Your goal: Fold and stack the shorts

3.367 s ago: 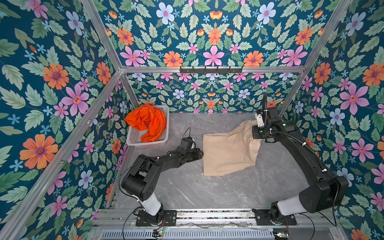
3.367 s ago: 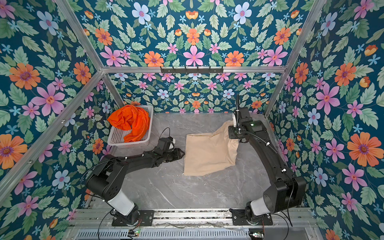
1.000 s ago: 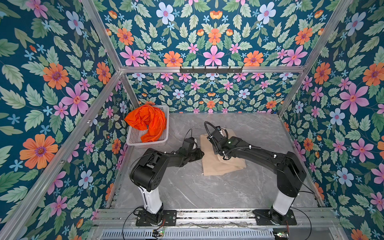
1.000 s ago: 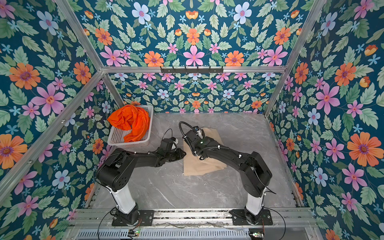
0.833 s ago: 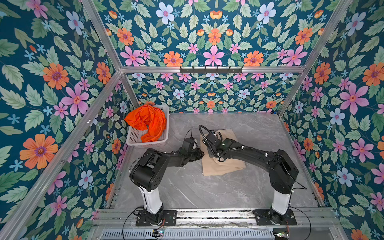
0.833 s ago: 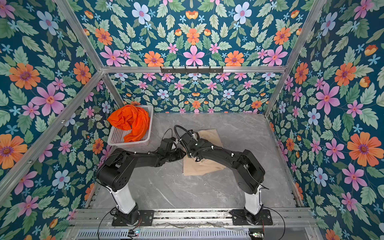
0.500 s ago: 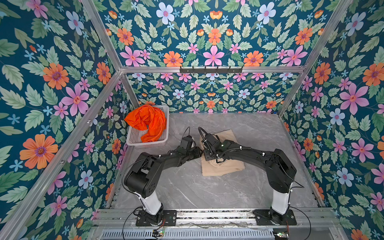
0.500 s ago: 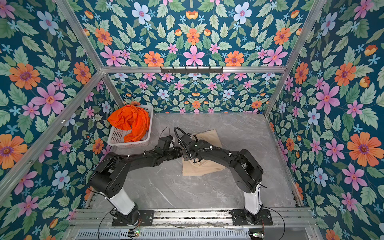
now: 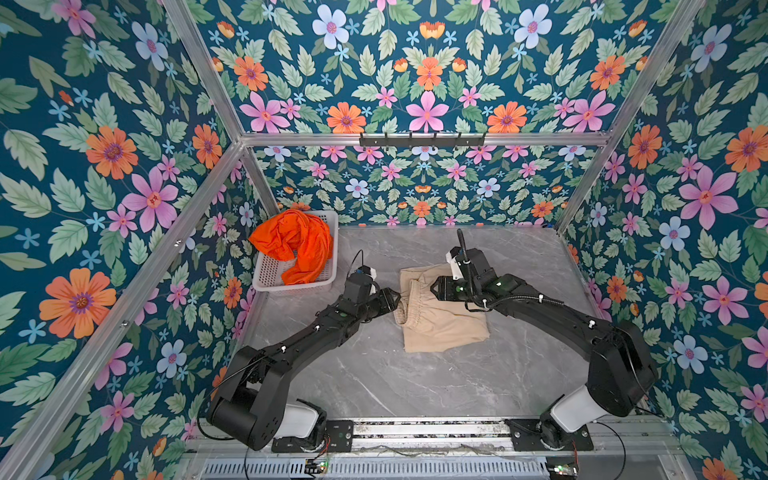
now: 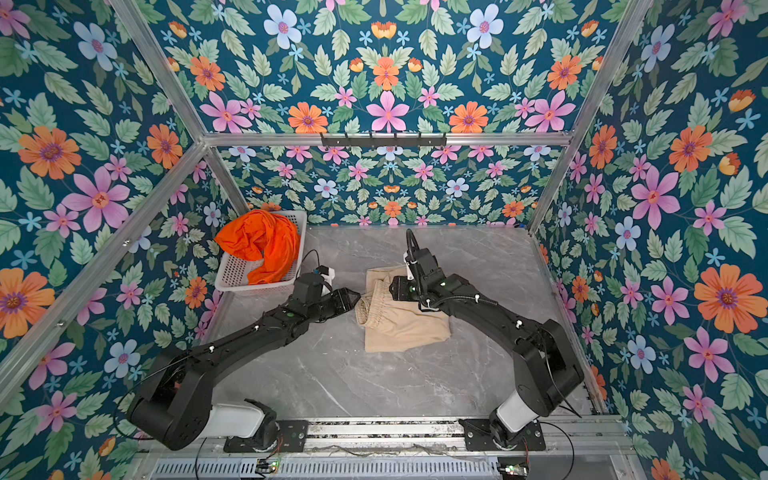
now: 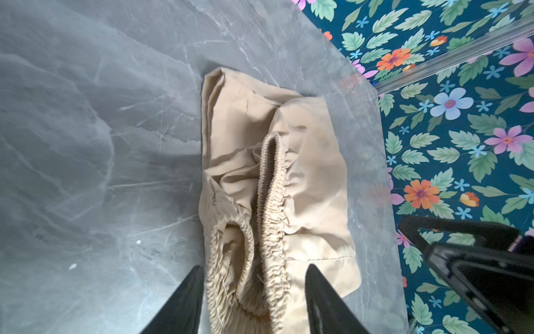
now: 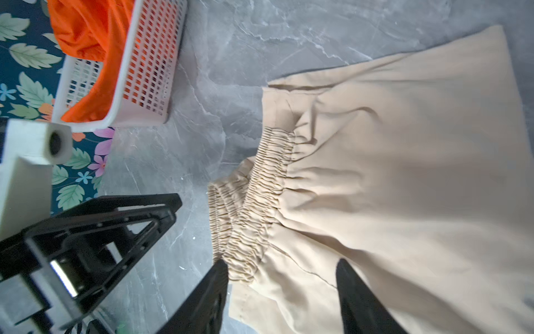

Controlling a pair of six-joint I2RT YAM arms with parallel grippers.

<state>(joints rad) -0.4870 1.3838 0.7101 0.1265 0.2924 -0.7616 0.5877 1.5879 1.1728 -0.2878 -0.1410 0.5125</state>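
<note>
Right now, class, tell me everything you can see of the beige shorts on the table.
The beige shorts are matte, creased cloth, folded into a rough rectangle and lying flat on the grey marbled table. Their gathered elastic waistband bunches in a loop at the edge facing the basket. The left end effector and right end effector hover open at that waistband; neither grips it.

A white perforated plastic basket (image 9: pixel 291 286) stands in the far left corner of the grey marble-patterned counter (image 9: pixel 415 382), close to the wall. Dark teal floral wallpaper (image 9: pixel 428 112) covers the enclosure. A black hook rail (image 9: pixel 422 140) is mounted on the aluminium frame bar (image 9: pixel 291 139) across the back.
</note>
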